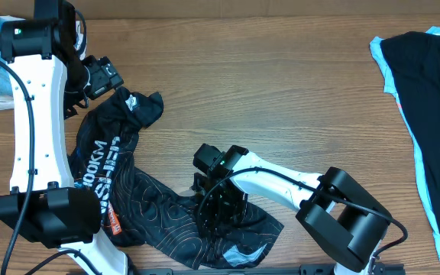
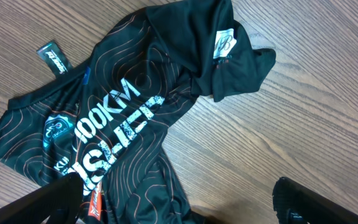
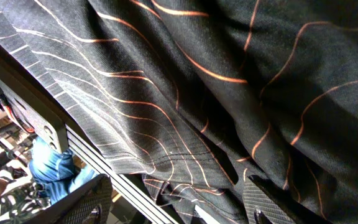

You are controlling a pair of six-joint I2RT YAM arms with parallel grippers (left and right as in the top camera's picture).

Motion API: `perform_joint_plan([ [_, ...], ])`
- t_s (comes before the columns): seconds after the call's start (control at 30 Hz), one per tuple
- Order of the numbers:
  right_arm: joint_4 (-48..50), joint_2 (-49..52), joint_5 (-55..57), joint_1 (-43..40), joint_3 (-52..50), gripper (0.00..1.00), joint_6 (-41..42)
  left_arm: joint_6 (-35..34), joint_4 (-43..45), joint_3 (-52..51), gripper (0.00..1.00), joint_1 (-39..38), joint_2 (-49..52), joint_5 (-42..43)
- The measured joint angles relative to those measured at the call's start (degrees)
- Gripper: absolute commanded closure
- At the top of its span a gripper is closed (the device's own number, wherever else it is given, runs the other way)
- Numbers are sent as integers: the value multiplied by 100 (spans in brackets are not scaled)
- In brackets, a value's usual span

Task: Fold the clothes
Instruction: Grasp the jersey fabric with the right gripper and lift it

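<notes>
- zero folds are done: the shirt [image 1: 155, 206] lies crumpled and twisted on the table [image 1: 281, 92], with its lettering partly showing.
- left gripper [image 1: 101, 76]: hovers above the shirt's far end, fingers spread wide, holding nothing.
- right gripper [image 1: 218, 205]: pressed into the shirt's near right edge. cloth fills its view, so its grip cannot be told; it is possibly bunching fabric.
- remaining, by judgement: spread the shirt flat, fold the sleeves, fold the body.
</notes>
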Motion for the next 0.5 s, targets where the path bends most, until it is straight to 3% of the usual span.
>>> perform_joint_plan([
  [0.23, 107, 0, -4, 0, 0, 40, 190, 0, 42, 0, 0, 0, 0, 0],
  [0.43, 286, 0, 2, 22, -2, 42, 258, 0, 44, 0, 0, 0, 0, 0],
  [0.5, 289, 0, 2, 26, -2, 47, 269, -2, 44, 0, 0, 0, 0, 0],
])
